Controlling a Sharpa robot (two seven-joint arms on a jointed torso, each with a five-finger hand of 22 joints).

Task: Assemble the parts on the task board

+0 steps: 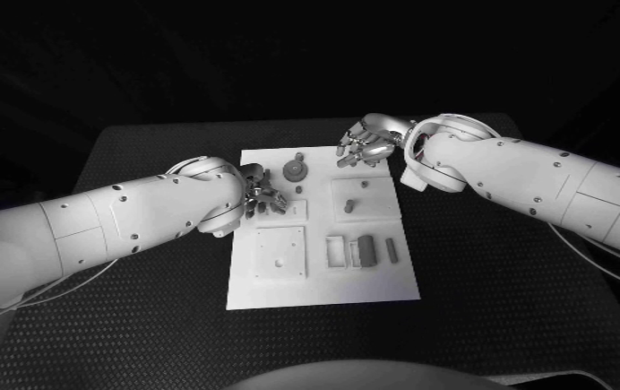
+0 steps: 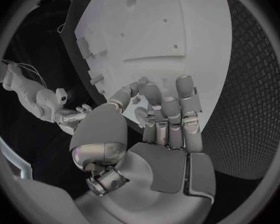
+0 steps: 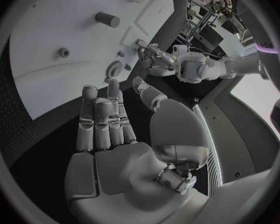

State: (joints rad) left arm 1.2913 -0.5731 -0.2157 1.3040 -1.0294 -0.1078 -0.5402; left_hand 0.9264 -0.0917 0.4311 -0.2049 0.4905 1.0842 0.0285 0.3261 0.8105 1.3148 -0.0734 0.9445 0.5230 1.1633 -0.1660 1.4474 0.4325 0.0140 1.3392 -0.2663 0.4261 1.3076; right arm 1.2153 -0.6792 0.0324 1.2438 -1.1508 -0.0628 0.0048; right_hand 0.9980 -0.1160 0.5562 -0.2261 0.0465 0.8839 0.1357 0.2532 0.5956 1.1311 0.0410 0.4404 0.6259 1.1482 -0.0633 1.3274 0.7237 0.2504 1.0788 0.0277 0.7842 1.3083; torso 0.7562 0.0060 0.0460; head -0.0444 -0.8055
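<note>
1. Task board (image 1: 323, 282) is seen at table centre; grey parts (image 1: 365, 249) lie toward 5 o'clock on it.
2. Left hand (image 1: 262, 195), at 9 o'clock: a part is likely pinched.
3. Right hand (image 1: 365, 146), at 1 o'clock, is held empty, fingers loosely spread.
4. Step judged: both hands holding still; a part must be placed next.

Robotics lab or test cell. Black table (image 1: 517, 273) with textured mat surface, white task board (image 1: 323, 291) centred on it like bench fixture. Surroundings beyond table dark, no household furnishings. Right wrist view catches background clutter (image 3: 217, 5) past table edge: racks or stands, cables, equipment (too small and bent by fisheye to name precisely). Loose cables (image 1: 64, 284) trail beside robot's left arm near table edge.
</note>
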